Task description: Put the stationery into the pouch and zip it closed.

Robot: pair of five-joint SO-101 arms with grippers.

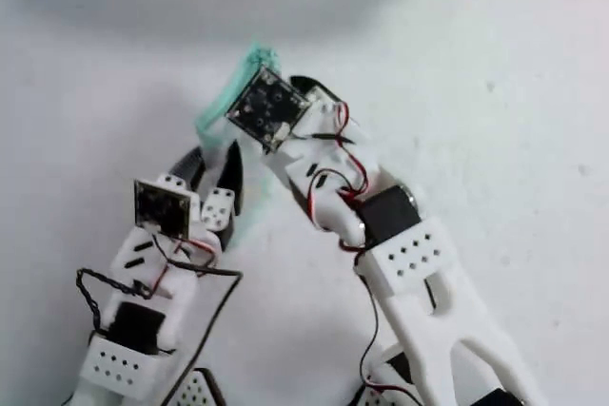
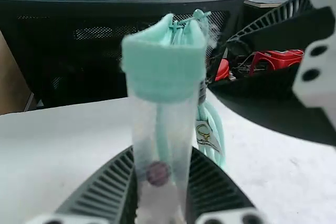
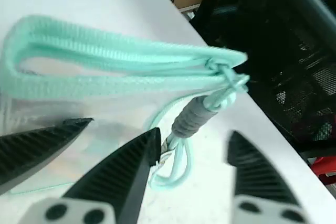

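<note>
Zipping looks to be in hand. The left gripper (image 2: 163, 157) pinches the pouch (image 2: 164, 72) below its zip. The right gripper (image 3: 193, 141), jaws spread, flanks the pull (image 3: 189, 120) at the pouch's zip end. Next: nip the pull and draw it along.

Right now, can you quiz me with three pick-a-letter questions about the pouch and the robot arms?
1. Where is the pouch?
A) under the table
B) between the left arm's jaws
C) on the chair

2. What colour is its zip band?
A) red
B) yellow
C) mint green

3. How are the right arm's jaws?
A) open
B) shut on the pouch
C) shut on a pen

Answers:
1 B, the left wrist view shows it clamped between them.
2 C, the band looks mint green.
3 A, a wide gap shows between them.
</note>
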